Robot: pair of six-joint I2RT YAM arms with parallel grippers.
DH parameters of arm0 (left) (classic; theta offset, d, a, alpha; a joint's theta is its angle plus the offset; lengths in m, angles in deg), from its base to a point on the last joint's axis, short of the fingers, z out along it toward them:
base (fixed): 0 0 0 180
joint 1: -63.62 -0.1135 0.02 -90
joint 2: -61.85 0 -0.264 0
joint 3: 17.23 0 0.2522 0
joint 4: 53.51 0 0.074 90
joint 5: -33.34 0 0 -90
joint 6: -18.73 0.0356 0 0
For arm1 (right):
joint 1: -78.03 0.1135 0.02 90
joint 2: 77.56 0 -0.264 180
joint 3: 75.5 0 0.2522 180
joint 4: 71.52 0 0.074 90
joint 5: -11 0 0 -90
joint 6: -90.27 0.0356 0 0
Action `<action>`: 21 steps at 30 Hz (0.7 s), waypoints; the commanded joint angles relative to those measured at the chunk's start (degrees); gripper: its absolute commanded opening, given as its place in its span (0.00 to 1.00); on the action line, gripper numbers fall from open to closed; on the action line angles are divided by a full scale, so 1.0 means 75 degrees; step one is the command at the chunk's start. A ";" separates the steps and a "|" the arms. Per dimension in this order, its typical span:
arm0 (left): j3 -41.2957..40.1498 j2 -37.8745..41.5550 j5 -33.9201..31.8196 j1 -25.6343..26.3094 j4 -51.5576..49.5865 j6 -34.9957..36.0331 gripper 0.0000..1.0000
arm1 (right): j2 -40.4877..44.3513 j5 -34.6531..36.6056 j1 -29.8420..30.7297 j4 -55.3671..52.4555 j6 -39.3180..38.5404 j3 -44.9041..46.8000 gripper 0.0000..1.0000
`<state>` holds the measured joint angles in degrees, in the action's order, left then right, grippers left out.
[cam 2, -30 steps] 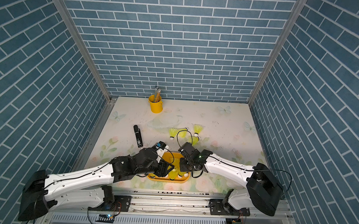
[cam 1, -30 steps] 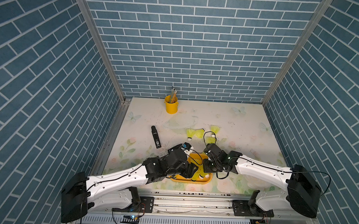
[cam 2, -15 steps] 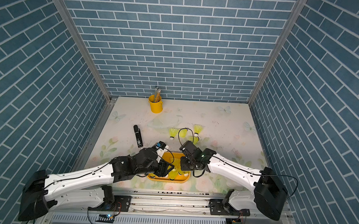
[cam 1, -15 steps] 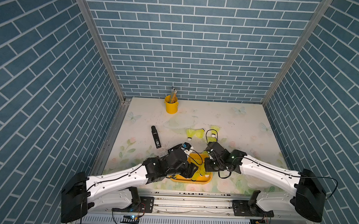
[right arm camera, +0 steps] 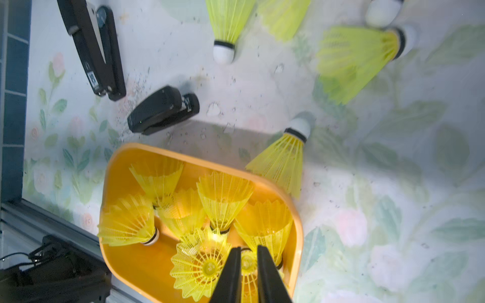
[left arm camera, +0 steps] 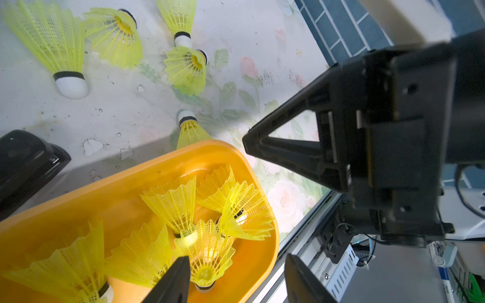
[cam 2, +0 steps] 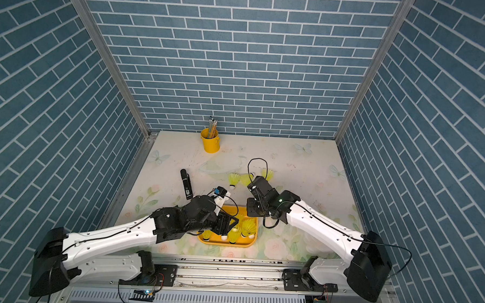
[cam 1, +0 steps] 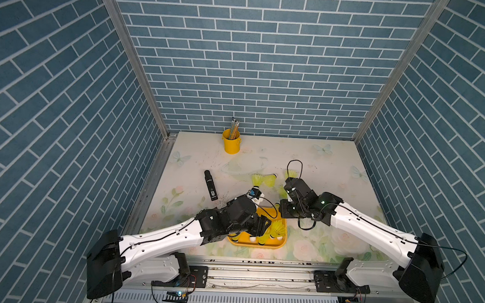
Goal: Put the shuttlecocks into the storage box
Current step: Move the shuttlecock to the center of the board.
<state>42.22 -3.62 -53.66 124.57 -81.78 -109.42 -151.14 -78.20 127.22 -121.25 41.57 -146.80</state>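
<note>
Low in the right wrist view, the right gripper [right arm camera: 248, 248] is nearly shut and empty above the storage box [right arm camera: 126, 257], which sits lower centre in both top views and holds several shuttlecocks [right arm camera: 223, 199]. The left gripper [left arm camera: 236, 257] hangs released over the box's corner. More lie loose on the table [left arm camera: 126, 110], upper left in the left wrist view.

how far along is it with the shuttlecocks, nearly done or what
About half. Done: six or so shuttlecocks sit in the storage box. In hand: nothing; the right tool is nearly shut over the box; the left tool is open, empty. Left: five loose shuttlecocks on the table.
</note>
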 commanded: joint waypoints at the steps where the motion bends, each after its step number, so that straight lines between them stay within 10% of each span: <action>1: 0.0313 -0.0089 0.0013 -0.0335 -0.0207 0.0013 0.64 | -0.0158 0.0492 -0.0368 -0.0274 -0.0684 -0.0343 0.20; 21: 0.0944 -0.1065 0.0922 -0.2421 -0.0362 0.0592 0.64 | -0.1636 0.0310 -0.1738 -0.0184 -0.5109 -0.0596 0.35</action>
<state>47.73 -10.83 -48.22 107.65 -83.70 -106.60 -160.80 -73.96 115.24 -119.52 8.08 -151.39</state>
